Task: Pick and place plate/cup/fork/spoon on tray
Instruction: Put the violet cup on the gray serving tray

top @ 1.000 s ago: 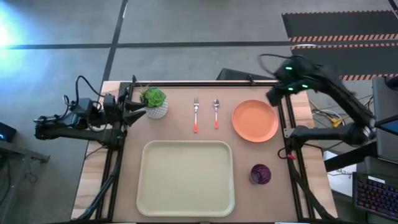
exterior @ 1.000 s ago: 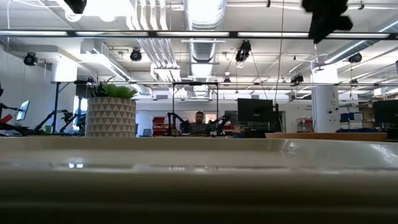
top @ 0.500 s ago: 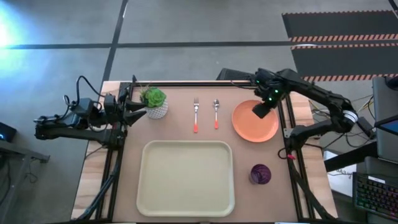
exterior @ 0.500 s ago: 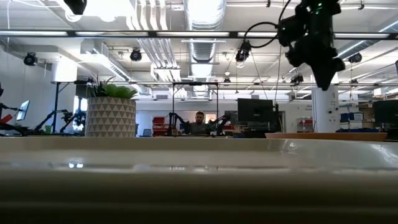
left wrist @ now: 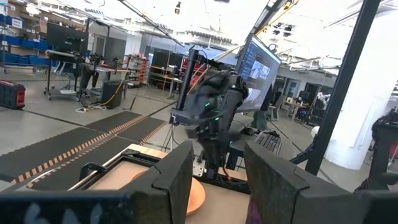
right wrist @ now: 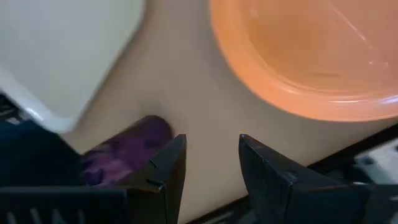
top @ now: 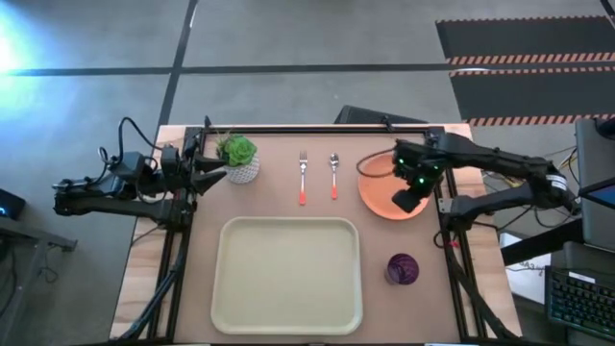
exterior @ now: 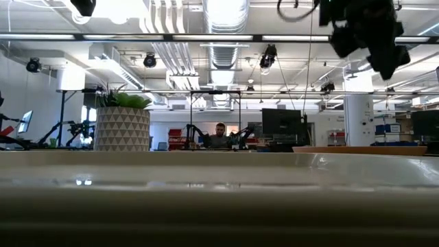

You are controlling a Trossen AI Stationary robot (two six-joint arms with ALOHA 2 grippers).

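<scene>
The orange plate [top: 389,185] lies flat at the table's far right. My right gripper [top: 411,200] hovers open over the plate's near right part, touching nothing; its wrist view [right wrist: 211,168] shows the plate [right wrist: 311,56], the purple cup [right wrist: 121,152] and a tray corner [right wrist: 56,50]. The cup [top: 402,269] stands near the right edge. The fork [top: 302,178] and the spoon [top: 333,176] lie side by side at the far middle. The cream tray [top: 286,274] lies at the near middle. My left gripper [top: 209,169] waits open at the far left.
A white pot with a green plant [top: 239,159] stands at the far left, right beside my left gripper. In the low view the tray's rim [exterior: 219,168] fills the foreground, and a person [exterior: 219,135] sits far off in the room.
My right gripper has come from just inside the table's far right corner toward the near edge. It now hovers over the plate's near right part and has turned on the way. Nothing on the table has moved.
</scene>
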